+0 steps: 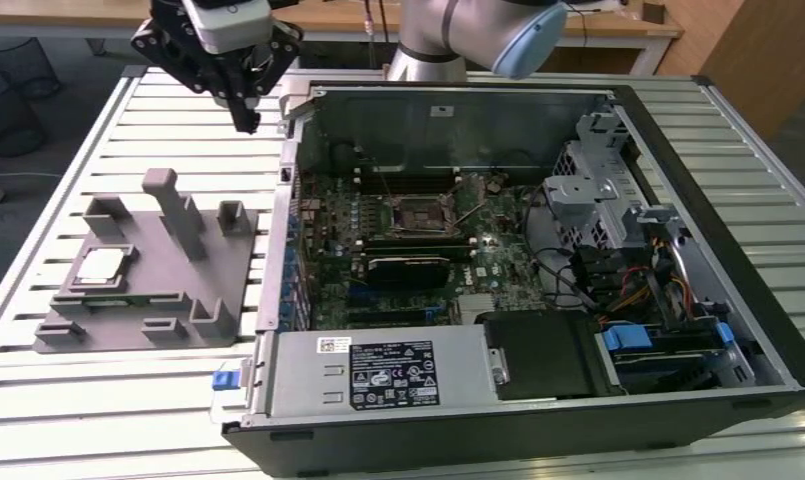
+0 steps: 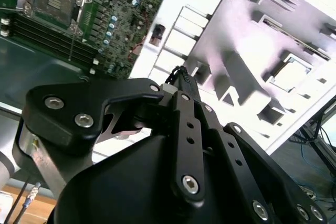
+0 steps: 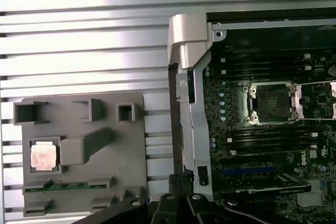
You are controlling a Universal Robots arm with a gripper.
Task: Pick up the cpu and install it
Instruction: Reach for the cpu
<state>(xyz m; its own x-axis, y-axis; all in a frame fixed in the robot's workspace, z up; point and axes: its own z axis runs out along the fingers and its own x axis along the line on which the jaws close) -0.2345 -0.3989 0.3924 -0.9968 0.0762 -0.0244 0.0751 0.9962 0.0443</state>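
Grey fixture: the cpu is kept in its pocket.
Computer case: a motherboard is held inside.
Claw: clenched, held above the tabletop.

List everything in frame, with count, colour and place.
cpu: 1, silver-white, seated in the fixture
fixture: 1, grey, on the table at the exterior view's left of the case
memory stick: 1, green, in a fixture slot beside the cpu
computer case: 1, black, open, lying on the table
motherboard: 1, green, inside the case
socket: 1, dark with a metal frame, mid-motherboard, no chip in it
power supply: 1, silver-grey, at the case's near edge
table: 1, pale metal, slatted
arm: 1, grey with a blue cap, behind the case
gripper: 1, black, above the table by the case's corner, fingers shut, empty
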